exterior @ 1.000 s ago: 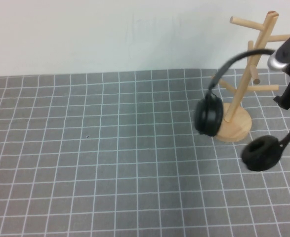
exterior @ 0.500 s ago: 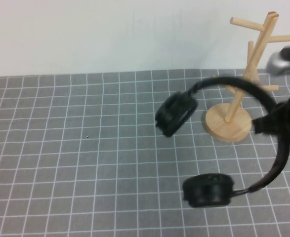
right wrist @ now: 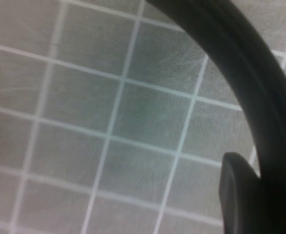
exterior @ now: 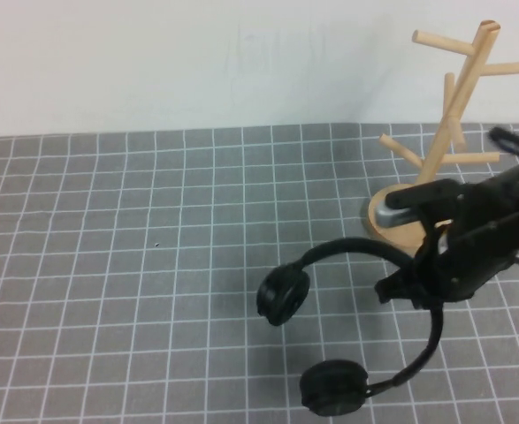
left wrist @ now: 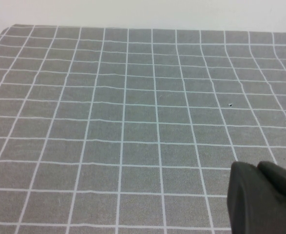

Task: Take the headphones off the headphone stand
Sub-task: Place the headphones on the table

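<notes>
The black headphones (exterior: 283, 296) are off the wooden stand (exterior: 447, 110) and hang low over the grey grid mat, in front and to the left of the stand's round base (exterior: 390, 223). One ear cup is at mid-table, and the other ear cup (exterior: 332, 387) is near the front edge. My right gripper (exterior: 411, 284) is shut on the thin headband. In the right wrist view the headband (right wrist: 240, 58) runs beside one finger (right wrist: 235, 190). My left gripper (left wrist: 259, 197) shows only in the left wrist view, shut and empty above bare mat.
The grey grid mat (exterior: 153, 265) covers the table up to a white wall at the back. The stand's peg branches (exterior: 407, 150) stick out at the back right, just behind my right arm.
My right gripper has carried the headphones off the stand, down and to the left toward the front of the mat. The ear cups swung and now sit lower. The stand has not moved.
</notes>
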Available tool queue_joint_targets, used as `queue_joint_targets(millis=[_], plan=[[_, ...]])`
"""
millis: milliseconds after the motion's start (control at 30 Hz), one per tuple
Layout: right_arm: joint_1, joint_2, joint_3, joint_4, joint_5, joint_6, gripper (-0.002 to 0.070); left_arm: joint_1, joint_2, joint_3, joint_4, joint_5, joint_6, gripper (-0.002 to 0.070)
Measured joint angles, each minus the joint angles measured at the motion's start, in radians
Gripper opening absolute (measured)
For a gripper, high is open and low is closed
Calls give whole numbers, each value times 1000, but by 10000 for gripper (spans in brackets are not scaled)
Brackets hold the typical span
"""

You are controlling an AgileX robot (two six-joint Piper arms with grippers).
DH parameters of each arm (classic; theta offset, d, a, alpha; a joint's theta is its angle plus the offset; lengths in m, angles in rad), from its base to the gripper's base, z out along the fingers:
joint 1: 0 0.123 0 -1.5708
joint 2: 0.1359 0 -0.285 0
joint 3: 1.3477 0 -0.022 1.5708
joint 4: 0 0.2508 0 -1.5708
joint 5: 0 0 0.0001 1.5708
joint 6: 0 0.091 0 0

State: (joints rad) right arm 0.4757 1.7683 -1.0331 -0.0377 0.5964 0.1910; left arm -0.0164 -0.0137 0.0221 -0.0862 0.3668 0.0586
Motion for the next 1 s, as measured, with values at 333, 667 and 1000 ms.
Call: queue_joint_targets(millis=[333,667,1000], plan=[[0,170,-115,-18,-16,4,55,0,0,0,0,0,0,-3],[0,176,-128,-18,5,12,328,0,0,0,0,0,0,-3],[19,-99,-85,-18,236,16,118,0,0,0,0,0,0,-3]])
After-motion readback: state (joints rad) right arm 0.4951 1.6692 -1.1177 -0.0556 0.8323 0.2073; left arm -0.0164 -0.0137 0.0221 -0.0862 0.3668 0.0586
